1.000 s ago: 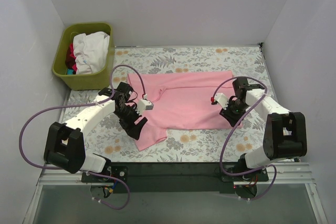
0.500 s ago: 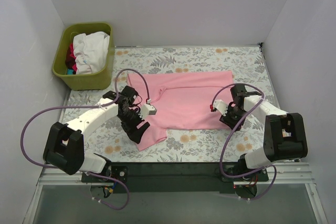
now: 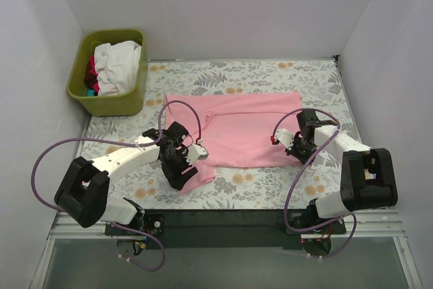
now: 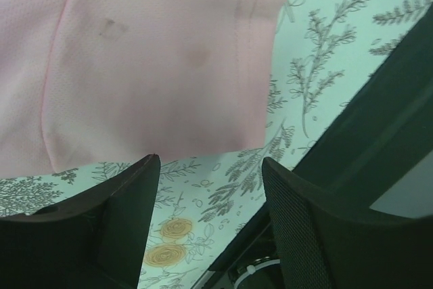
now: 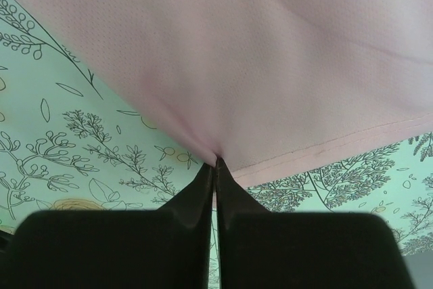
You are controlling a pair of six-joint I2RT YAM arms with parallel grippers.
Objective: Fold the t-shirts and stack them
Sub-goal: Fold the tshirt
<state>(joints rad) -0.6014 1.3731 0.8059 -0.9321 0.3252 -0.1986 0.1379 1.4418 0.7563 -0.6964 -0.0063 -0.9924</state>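
top external view: a pink t-shirt lies spread flat near the middle of the floral mat, its long edges running left to right. one flap reaches toward the near left. bare mat shows beyond the shirt's far edge, and a narrower band runs along its right side. another strip lies between its near edge and the dark table rail. a green bin stands at the far left corner, well apart from the pink shirt. it holds a white shirt bunched over red cloth.

the left gripper sits low over the near-left flap. in the left wrist view its fingers stand apart with a clear gap. the left gripper holds nothing. the flap's hem runs just beyond the fingertips, and the mat is visible between them. the dark rail lies close on the right.

the right gripper is down at the shirt's near right corner. in the right wrist view the right gripper has its jaws pressed together on a pinch of the pink cloth, right at its stitched edge. the fabric puckers up into the fingertips, and flowered mat is open on both sides of the pinch.
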